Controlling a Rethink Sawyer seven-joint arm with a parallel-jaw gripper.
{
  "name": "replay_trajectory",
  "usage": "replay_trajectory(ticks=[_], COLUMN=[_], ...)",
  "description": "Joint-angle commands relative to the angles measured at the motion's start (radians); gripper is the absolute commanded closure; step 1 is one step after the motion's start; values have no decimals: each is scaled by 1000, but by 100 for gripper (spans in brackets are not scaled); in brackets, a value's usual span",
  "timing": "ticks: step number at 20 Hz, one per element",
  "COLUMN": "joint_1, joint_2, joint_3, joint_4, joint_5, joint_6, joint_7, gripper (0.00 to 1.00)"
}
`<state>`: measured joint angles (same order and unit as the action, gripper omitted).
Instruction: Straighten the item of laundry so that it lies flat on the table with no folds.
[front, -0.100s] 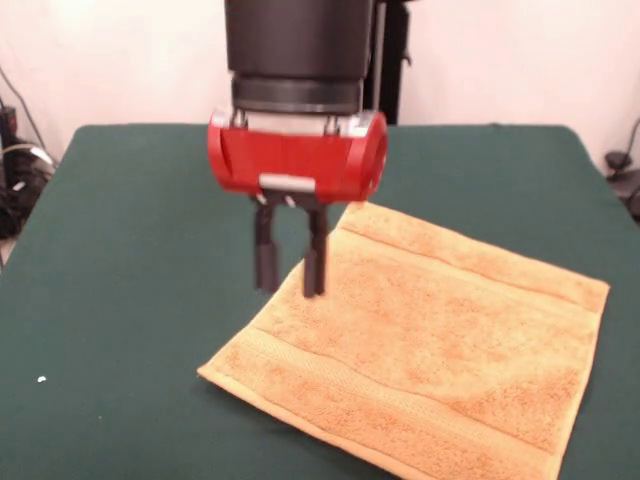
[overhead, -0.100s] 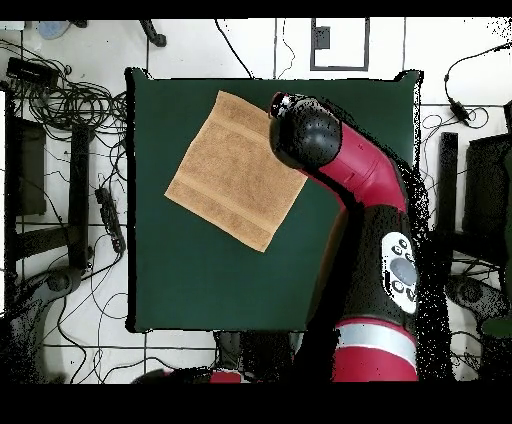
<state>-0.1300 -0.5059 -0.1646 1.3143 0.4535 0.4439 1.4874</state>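
Observation:
The item of laundry (front, -0.100s: 430, 350), a golden-orange terry towel with woven bands near two ends, lies spread out and turned at an angle on the dark green table (front, -0.100s: 130, 300). No fold shows in either view. From above, the towel (overhead, -0.100s: 235, 170) sits toward the table's upper left part. My gripper (front, -0.100s: 290, 270) hangs above the towel's left edge, its two dark fingers (front, -0.100s: 265, 255) a small gap apart with nothing between them. In the overhead view the arm's black head (overhead, -0.100s: 305, 130) covers the gripper, beside the towel's right corner.
The table's (overhead, -0.100s: 200, 290) edges drop off to a tiled floor strewn with cables (overhead, -0.100s: 60, 100) and dark equipment. The red and black arm (overhead, -0.100s: 370, 190) reaches in across the table's right side. A small white speck (front, -0.100s: 41, 379) lies on the felt.

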Motion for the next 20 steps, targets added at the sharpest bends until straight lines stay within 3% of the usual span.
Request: replay_trajectory(ticks=[1,11,16,20], joint_1=[33,51,39,28], joint_2=[-12,-79,-119,-174], joint_3=[7,-25,-18,-25], joint_4=[125,81,71,49], joint_5=[-37,-91,-127,-185], joint_6=[172,324,351,450], joint_7=[203,195,135,70], gripper=[100,100,100,100])
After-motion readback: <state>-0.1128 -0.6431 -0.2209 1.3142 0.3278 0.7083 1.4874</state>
